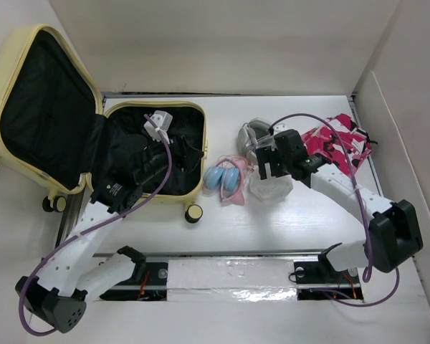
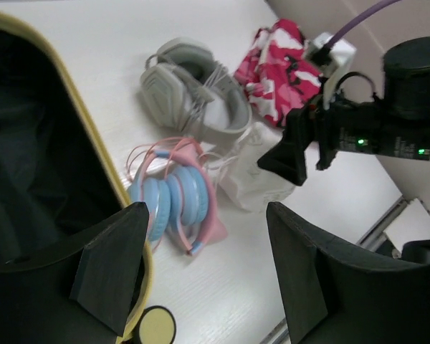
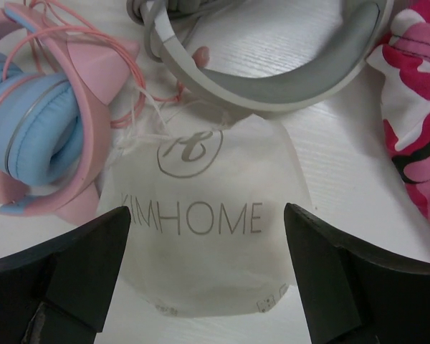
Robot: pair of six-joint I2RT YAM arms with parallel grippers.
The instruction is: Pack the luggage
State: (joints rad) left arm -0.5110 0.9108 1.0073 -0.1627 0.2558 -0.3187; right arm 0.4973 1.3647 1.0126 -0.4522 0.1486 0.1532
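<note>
Luggage (image 1: pixel 201 150) open at the far left, lid leaning back to the left, black-lined tub facing up. Left gripper (image 2: pixel 204 236) above the tub's right rim, jaws spread, nothing between them. Right of the luggage, blue-and-pink headphones (image 1: pixel 226 183); beyond those, grey headphones (image 1: pixel 254 132). Right gripper (image 3: pixel 206 229) hovering over a white pouch (image 3: pixel 201 251) just right of the blue pair, jaws wide apart, gripping nothing. Pink camouflage cloth (image 1: pixel 340 143) at the far right.
</note>
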